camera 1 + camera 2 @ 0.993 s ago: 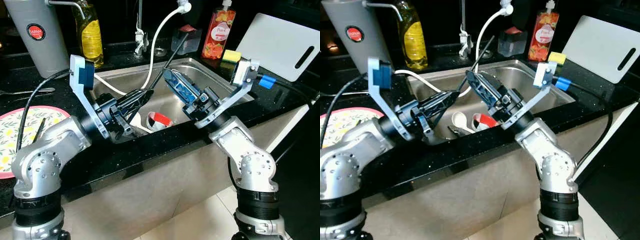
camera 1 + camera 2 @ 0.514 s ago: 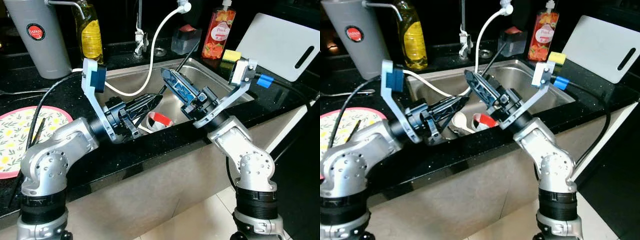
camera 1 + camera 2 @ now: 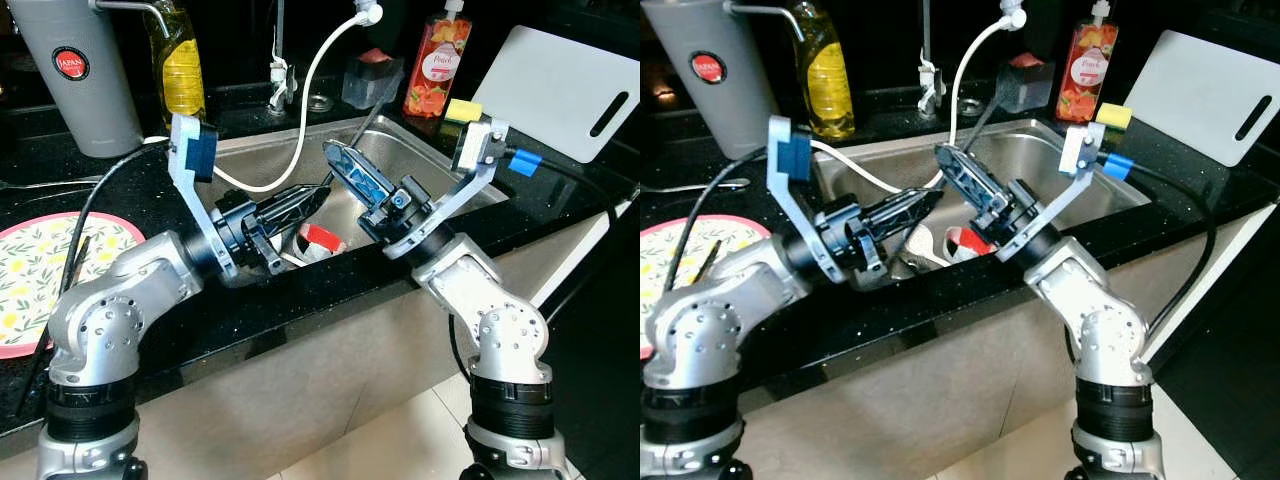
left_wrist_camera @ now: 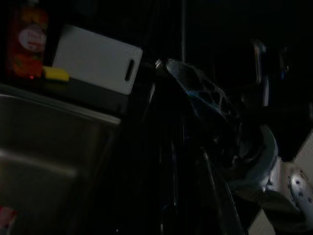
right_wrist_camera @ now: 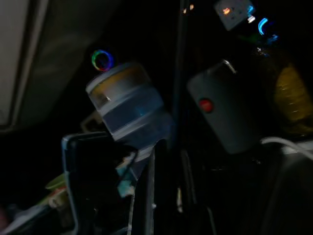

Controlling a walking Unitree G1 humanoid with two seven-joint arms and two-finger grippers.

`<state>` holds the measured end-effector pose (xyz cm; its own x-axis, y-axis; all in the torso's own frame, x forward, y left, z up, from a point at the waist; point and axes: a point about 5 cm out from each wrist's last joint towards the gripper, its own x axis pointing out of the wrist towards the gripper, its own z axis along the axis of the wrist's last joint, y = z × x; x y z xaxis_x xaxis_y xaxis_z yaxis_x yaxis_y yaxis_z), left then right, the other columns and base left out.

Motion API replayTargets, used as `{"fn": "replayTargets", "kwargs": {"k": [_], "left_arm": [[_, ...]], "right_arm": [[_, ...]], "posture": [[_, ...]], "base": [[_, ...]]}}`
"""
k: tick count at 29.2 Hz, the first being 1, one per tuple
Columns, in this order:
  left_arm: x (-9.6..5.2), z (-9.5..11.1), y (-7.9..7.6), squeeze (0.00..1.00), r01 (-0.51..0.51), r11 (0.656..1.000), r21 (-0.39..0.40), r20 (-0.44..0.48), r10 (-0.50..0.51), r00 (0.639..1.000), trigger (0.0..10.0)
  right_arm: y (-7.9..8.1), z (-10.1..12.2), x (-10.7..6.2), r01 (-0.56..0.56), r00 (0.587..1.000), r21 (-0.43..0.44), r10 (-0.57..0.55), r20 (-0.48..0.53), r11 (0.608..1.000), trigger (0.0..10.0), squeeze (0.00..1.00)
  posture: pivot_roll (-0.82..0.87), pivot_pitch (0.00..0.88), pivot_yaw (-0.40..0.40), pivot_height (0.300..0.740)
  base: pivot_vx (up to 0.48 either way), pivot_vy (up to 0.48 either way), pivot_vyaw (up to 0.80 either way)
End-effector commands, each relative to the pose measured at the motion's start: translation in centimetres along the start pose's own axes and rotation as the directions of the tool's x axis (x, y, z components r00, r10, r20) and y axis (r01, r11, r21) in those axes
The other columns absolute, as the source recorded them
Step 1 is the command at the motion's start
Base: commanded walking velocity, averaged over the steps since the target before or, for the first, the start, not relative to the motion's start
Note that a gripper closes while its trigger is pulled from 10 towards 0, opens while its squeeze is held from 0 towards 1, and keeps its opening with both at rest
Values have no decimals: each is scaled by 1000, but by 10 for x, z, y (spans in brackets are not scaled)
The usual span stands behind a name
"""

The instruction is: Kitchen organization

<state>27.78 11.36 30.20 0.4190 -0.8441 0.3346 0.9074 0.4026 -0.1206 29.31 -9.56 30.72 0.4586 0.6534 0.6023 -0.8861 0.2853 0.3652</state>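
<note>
Over the sink (image 3: 440,165), left tool (image 3: 345,165) clamps a thin black utensil (image 3: 372,105); right tool (image 3: 300,203), fingers together, points at it.

two bottles (image 3: 180,60) (image 3: 436,65), one cutting board (image 3: 560,85), one plate (image 3: 35,270), one grey canister (image 3: 75,70), one sponge (image 3: 462,110).

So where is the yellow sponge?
The yellow sponge sits on the counter at the sink's back right corner, between the red soap bottle and the white cutting board, seen in the left eye view.
</note>
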Motion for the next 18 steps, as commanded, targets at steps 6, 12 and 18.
{"fn": "replayTargets", "kwargs": {"k": [6,12,18], "left_arm": [[1,2,5,0,-61,995,80,-16,62,998,10000],[2,3,6,0,-81,993,89,-3,82,997,10000],[1,8,10,1000,-106,991,78,20,104,994,10000]], "right_arm": [[2,-3,-2,-9,1000,2,9,-20,1000,0,0],[-1,-3,-2,15,999,-30,-15,-30,999,10000,0],[-5,-3,-2,40,998,-81,-44,-51,996,10000,0]], "posture": [[-118,108,-35,740],[-118,107,-35,740],[-119,109,-35,740]], "base": [[0,0,0],[0,0,0],[0,0,0]]}}
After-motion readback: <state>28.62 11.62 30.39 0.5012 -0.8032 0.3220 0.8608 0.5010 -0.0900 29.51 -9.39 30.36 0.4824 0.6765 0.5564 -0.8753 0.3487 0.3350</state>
